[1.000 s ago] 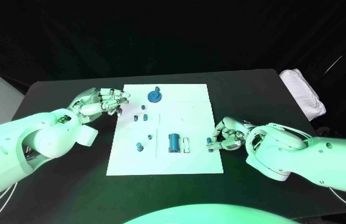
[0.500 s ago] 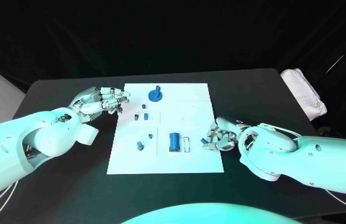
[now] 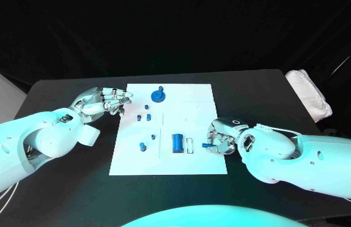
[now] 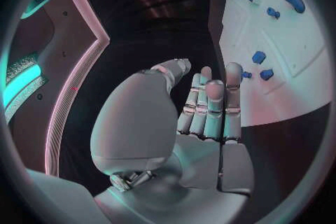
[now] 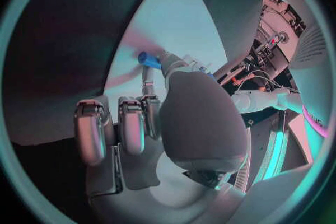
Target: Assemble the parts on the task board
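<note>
The white task board (image 3: 191, 109) lies mid-table. On it are a round blue part (image 3: 157, 96), a blue cylinder (image 3: 176, 143) and several small blue pieces such as a pair (image 3: 143, 118) and a peg (image 3: 142, 147). My right hand (image 3: 222, 138) is over the board's right edge, near the cylinder. It pinches a small blue part (image 3: 207, 146), which the right wrist view shows between thumb and finger (image 5: 147, 59) above the board (image 5: 175, 22). My left hand (image 3: 102, 103) hovers at the board's left edge with its fingers (image 4: 210, 106) stretched out and nothing in them.
A white folded cloth (image 3: 309, 98) lies at the table's right edge. A narrow white slot piece (image 3: 189, 146) sits beside the cylinder. Bare black table surrounds the board, with free room in front and behind.
My right hand has moved only slightly left at the board's right edge, carrying the small blue part. The left hand has hardly moved.
</note>
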Tool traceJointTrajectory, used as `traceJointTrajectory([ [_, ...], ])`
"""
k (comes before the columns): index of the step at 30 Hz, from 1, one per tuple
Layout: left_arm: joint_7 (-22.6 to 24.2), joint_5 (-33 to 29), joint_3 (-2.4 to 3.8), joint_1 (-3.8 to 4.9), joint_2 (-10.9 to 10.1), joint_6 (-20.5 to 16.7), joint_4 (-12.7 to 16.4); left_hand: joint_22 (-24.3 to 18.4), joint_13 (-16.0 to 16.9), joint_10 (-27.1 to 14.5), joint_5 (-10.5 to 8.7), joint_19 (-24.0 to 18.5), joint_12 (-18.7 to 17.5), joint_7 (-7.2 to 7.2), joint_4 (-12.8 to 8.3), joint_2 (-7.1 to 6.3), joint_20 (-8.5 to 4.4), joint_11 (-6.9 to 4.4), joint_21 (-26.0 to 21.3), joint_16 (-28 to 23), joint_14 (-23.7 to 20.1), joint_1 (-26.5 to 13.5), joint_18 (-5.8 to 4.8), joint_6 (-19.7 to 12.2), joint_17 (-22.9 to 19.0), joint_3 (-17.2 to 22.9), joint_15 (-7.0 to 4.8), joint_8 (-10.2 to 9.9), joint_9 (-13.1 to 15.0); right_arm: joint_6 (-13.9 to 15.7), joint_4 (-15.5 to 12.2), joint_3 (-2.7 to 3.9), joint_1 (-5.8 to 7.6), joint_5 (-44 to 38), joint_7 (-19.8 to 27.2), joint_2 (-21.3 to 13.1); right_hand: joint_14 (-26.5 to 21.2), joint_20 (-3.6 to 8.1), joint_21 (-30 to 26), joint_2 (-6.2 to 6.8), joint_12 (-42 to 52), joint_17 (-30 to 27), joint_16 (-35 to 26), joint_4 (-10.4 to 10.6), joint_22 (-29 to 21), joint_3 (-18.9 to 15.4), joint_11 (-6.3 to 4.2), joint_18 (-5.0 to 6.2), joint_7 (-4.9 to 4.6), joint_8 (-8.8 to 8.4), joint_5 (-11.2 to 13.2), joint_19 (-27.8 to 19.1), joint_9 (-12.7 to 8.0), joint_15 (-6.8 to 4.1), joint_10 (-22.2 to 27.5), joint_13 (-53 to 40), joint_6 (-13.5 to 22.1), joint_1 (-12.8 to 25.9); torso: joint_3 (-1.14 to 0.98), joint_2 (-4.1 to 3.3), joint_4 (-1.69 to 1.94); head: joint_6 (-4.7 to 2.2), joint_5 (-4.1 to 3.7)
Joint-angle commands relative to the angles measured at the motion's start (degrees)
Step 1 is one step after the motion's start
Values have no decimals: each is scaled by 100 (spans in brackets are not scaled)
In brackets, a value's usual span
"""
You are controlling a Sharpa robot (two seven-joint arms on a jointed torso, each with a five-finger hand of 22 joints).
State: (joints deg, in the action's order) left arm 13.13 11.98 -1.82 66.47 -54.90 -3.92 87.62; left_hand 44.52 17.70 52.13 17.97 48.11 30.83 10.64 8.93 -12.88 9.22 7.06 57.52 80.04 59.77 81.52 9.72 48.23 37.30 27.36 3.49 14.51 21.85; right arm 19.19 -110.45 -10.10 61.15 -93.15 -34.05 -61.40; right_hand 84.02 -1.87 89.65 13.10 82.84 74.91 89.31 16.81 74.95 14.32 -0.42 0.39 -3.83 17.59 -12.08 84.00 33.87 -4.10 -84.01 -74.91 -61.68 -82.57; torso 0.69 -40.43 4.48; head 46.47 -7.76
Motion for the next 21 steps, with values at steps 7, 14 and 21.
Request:
traceJointTrajectory([
  [7, 0, -3, 3, -2, -4, 103, 18, 7, 10, -50, 3, 16, 20, -1, 19, 21, 20, 2, -34, 25, -28, -18, 78, -31, -5, -14, 9, 27, -1, -155, 47, -87, -94, -151, -372, 10, 566, 8, 35, 183, -15, 1370, 0, -428, 1505, 940, -26, -39, 8, -26, -784, 600, -756, -21, -354, -1208, -81, 367, -3, 0, -6, -24, 4],
  [14, -5, 3, 3, -2, -1, 106, 17, 7, 10, -50, 3, 16, 20, -1, 19, 21, 20, 2, -34, 25, -28, -18, 78, -31, -5, -14, 9, 27, -1, 395, -98, -77, 0, 35, -350, -17, 582, 25, 35, 204, 89, 1438, 34, -554, 1505, 1221, -50, -39, 35, 38, -1179, 600, -699, -40, -394, -1251, -117, 476, -3, 0, -3, -22, -8],
  [21, -7, 5, 3, -2, 7, 107, 21, 7, 14, -58, 4, 17, 31, -2, 18, 25, 20, 1, -36, 28, -25, -11, 79, -29, 0, -11, 8, 33, 0, 1208, -206, -67, 169, 813, -268, 21, 595, 46, 35, 170, 190, 1495, 62, -657, 1505, 1402, -82, -39, 70, 117, -1394, 600, -625, -65, -436, -1292, -140, 600, -2, -5, 0, -30, -15],
])
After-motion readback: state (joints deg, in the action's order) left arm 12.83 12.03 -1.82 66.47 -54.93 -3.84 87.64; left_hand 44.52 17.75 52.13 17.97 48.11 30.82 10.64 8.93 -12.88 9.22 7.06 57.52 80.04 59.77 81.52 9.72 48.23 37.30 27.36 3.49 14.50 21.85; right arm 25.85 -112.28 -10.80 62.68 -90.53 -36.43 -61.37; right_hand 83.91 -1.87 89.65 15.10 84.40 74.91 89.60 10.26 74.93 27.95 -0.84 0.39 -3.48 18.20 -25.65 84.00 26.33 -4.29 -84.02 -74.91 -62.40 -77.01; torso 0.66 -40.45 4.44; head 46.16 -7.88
